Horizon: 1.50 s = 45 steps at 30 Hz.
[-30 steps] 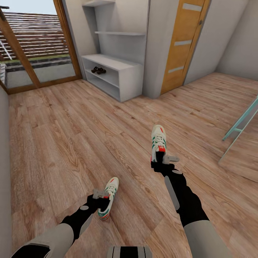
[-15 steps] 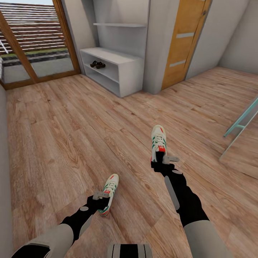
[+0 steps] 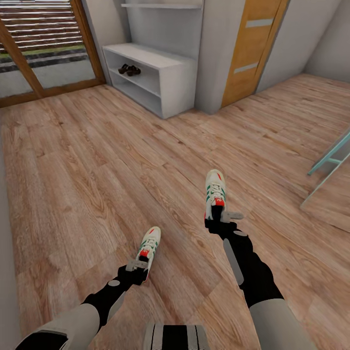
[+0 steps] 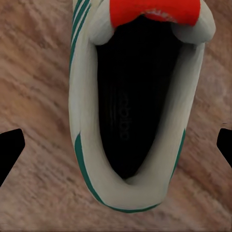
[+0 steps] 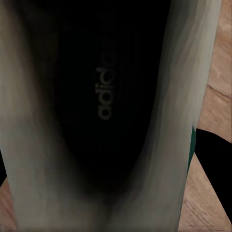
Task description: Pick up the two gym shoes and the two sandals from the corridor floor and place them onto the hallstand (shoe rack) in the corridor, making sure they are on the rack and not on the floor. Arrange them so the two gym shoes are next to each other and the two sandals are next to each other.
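Since a second ago the whole head view has shifted, so the camera has moved: the hallstand and door sit higher in the picture, while the right arm holds the same pose and the left shoe reads a little more toe-forward. Nearest, the left tool [image 3: 137,267] is open over the heel of the left gym shoe [image 3: 148,248], a small white sneaker with green stripes and an orange-red tongue tab; in the left wrist view that shoe [image 4: 130,111] shows its dark opening between the two black fingertips [image 4: 10,150], which stand wide of its sides there, so it is not held. Further on, the right tool [image 3: 222,216] closes on the heel of the right gym shoe [image 3: 215,193], toe pointing away, above the corridor floor [image 3: 87,170]. Far off, the two sandals [image 3: 129,70] lie side by side on the upper shelf of the white hallstand [image 3: 167,90], beside an orange door [image 3: 250,48].
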Tool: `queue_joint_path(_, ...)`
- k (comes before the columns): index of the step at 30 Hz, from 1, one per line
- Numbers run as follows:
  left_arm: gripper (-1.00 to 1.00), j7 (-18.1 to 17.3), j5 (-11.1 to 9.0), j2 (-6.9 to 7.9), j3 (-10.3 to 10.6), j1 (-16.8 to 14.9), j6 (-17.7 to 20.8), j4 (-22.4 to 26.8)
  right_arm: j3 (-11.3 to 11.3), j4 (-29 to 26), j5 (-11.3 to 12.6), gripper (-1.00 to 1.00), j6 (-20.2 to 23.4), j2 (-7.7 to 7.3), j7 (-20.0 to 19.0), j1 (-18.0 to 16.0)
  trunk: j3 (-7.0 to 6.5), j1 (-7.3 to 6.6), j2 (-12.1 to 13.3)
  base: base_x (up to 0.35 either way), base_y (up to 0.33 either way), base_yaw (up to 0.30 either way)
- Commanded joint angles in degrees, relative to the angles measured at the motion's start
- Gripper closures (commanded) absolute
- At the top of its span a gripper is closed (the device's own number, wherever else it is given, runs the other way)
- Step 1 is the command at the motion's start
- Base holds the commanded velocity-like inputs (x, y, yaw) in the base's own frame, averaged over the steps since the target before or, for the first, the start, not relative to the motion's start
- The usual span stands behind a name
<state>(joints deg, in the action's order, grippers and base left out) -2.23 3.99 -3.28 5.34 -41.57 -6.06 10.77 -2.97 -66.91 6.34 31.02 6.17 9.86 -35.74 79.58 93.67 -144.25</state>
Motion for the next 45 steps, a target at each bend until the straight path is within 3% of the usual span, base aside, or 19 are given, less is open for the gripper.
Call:
queue_joint_path(1,-1.00,0.04,0.43,0.02,0.11,-0.05,-0.24,-0.06,-0.10,-0.09,0.60,1.00,0.18,-0.01,0.51,-0.03,0.36,0.01,-0.03,0.000,0.000,0.000)
queue_joint_path(10,-1.00,0.04,0.42,0.01,0.11,-0.04,-0.24,-0.06,-0.10,-0.12,0.60,1.00,0.18,-0.01,0.51,-0.03,1.60,0.06,-0.06,0.000,0.000,-0.075)
queue_joint_path(21,-1.00,0.11,0.45,0.03,0.11,-0.07,-0.26,-0.05,-0.10,-0.15,0.59,1.00,0.18,-0.01,0.51,-0.03,1.82,0.06,-0.06,0.000,0.000,-0.036)
queue_joint_path(29,-1.00,0.12,0.49,0.03,0.11,-0.08,-0.26,-0.05,-0.10,-0.16,0.60,1.00,0.18,-0.01,0.51,-0.03,3.94,0.27,-0.17,0.000,0.000,-0.001)
queue_joint_path(45,-1.00,0.12,0.49,0.11,0.11,-0.08,-0.26,-0.05,-0.10,-0.16,0.58,1.00,0.18,-0.01,0.51,-0.03,4.12,0.27,-0.17,0.000,0.000,0.000)
